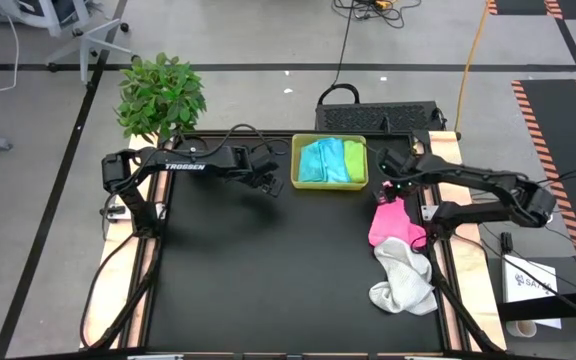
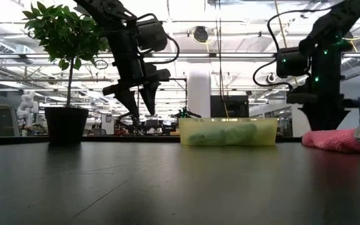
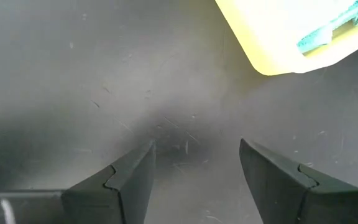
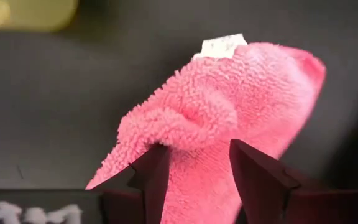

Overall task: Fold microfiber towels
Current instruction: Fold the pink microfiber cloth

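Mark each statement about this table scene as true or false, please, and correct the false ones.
1. The pink towel lies inside the tray. False: it lies on the table, outside the tray.
2. The white towel lies beside the pink one. True.
3. The left gripper holds a towel. False: it is open over bare table.
4. The tray holds blue and green towels. True.
5. The right gripper is at the pink towel. True.

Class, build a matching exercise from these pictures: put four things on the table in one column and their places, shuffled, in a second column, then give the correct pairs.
Things:
1. pink towel
2. white towel
3. teal towel
4. potted plant

Places:
A. inside the yellow-green tray
B. far left corner of the table
C. under the right hand
D. nearest the table's front edge, right side

Pairs: 1-C, 2-D, 3-A, 4-B
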Controlling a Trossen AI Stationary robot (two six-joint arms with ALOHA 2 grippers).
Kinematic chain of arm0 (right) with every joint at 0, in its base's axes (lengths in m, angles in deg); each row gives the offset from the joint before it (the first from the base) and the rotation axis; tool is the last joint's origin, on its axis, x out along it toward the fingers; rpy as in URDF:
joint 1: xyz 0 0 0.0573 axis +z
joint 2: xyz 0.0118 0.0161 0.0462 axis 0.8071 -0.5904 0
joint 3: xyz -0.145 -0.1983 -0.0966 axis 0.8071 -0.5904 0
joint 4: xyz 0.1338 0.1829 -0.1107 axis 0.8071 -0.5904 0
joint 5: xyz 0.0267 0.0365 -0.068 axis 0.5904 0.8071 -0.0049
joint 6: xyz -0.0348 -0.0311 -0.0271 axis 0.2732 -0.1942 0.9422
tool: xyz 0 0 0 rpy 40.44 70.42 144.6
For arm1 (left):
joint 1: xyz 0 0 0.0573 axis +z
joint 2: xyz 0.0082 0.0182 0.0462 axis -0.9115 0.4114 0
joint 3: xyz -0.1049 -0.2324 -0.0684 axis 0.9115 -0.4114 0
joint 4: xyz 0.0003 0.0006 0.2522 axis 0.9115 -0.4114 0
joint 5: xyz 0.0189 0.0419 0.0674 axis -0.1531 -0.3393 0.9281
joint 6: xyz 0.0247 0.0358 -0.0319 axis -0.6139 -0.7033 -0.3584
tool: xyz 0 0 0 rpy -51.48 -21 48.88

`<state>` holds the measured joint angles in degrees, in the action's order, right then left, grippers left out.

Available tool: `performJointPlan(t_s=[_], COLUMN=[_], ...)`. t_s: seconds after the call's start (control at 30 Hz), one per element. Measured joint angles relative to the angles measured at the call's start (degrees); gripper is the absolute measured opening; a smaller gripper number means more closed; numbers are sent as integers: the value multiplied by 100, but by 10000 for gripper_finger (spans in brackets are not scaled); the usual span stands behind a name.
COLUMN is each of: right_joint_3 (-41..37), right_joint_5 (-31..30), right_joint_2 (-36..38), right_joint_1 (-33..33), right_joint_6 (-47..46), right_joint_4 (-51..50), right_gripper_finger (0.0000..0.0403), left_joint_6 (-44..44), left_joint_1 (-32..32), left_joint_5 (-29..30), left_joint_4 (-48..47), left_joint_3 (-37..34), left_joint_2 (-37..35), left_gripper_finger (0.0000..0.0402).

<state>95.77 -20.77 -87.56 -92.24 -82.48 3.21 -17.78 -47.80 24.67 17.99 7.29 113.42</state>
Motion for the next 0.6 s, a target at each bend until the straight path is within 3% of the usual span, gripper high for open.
performJointPlan(t_s=[0.17, 0.4, 0.5, 0.6], right_joint_3=[-431, -762, -697, -562], right_joint_5=[-24, -61, 71, 631], right_joint_2=[0, 16, 128, 402], right_joint_1=[-124, -253, -222, -81], right_joint_6=[4, 143, 87, -103], right_joint_4=[825, 1233, 1229, 1170], right_gripper_finger=[133, 14, 8, 2], left_joint_6=[111, 178, 184, 220], left_joint_1=[0, 0, 0, 0], left_joint_5=[-2, -9, -13, -17], left_joint_4=[0, 0, 0, 2], left_joint_3=[0, 0, 0, 0], left_joint_2=[0, 0, 0, 0], left_gripper_finger=[237, 237, 237, 237])
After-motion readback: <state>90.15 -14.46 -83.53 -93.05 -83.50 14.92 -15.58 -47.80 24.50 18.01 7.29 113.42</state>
